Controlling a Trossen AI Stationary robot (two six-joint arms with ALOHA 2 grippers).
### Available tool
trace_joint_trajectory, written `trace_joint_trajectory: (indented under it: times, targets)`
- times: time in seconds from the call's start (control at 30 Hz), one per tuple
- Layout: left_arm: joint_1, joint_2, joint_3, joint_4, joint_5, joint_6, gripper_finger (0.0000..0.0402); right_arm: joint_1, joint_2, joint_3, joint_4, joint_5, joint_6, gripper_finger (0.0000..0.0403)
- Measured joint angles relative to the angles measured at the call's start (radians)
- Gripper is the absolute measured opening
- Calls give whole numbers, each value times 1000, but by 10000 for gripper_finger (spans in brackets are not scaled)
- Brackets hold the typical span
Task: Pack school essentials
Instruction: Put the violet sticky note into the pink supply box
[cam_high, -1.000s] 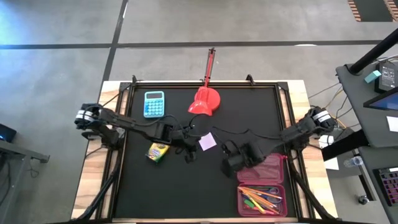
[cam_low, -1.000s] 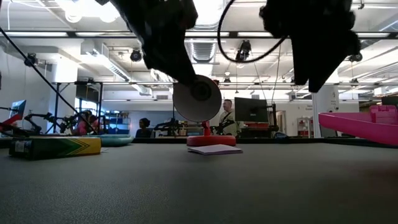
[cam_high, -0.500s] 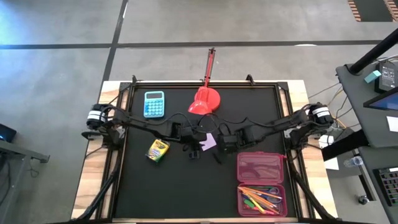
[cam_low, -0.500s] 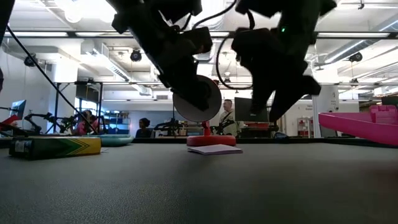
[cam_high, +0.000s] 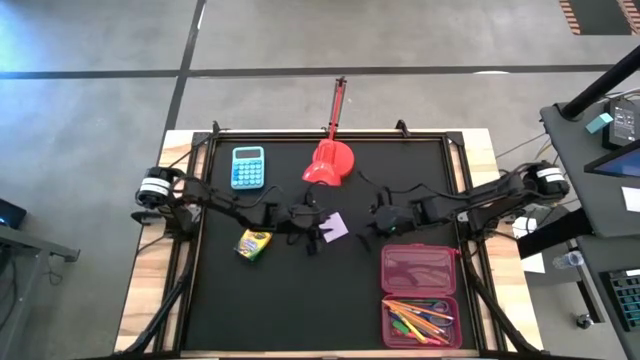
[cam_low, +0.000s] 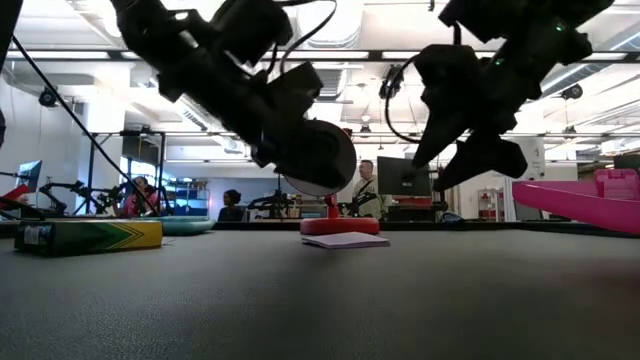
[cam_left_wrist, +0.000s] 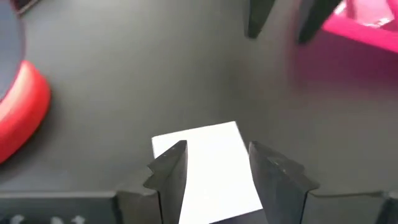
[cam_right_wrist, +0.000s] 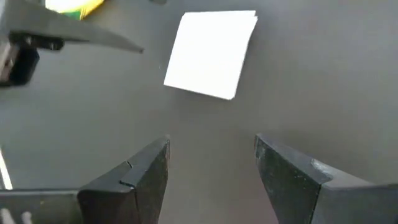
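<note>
The pale pink note pad (cam_high: 335, 226) lies flat on the black mat near the middle. My left gripper (cam_high: 317, 237) hovers just left of it, open; in the left wrist view its fingers (cam_left_wrist: 214, 165) stand on either side of the pad (cam_left_wrist: 208, 171), above it. My right gripper (cam_high: 366, 231) is open just right of the pad, pointing at the pad (cam_right_wrist: 211, 53) from a short way off. The yellow-green crayon box (cam_high: 254, 243) lies flat to the left. Pens and pencils (cam_high: 418, 318) lie in the open pink case (cam_high: 420, 270).
A light-blue calculator (cam_high: 247, 167) lies at the far left. A red domed object (cam_high: 330, 160) with a red stick stands at the far middle. The pink case fills the near right corner. People sit in the room beyond the table (cam_low: 232, 205).
My left gripper has sunk and tipped toward the note pad, closing in on it from the left. My right gripper has left the spot beside the pink case, swung toward the far side and the pad, come lower and levelled out. Nothing on the mat has moved.
</note>
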Motion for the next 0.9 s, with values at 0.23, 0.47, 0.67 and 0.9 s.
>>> trace_joint_trajectory:
  times: [0.23, 0.47, 0.67, 0.9]
  targets:
    - [8, 22, -66, 67, -37, 6, 155, 0, -31, -3, -3, 85, 20, 221]
    - [7, 97, -70, 169, -75, 2, 155, -13, -31, -2, -17, 179, 128, 221]
    - [8, 143, -63, 170, -90, 2, 155, -24, -30, -3, -11, 177, 160, 221]
    - [8, 179, -63, 189, -91, 0, 155, -48, -30, -9, 2, 127, 153, 222]
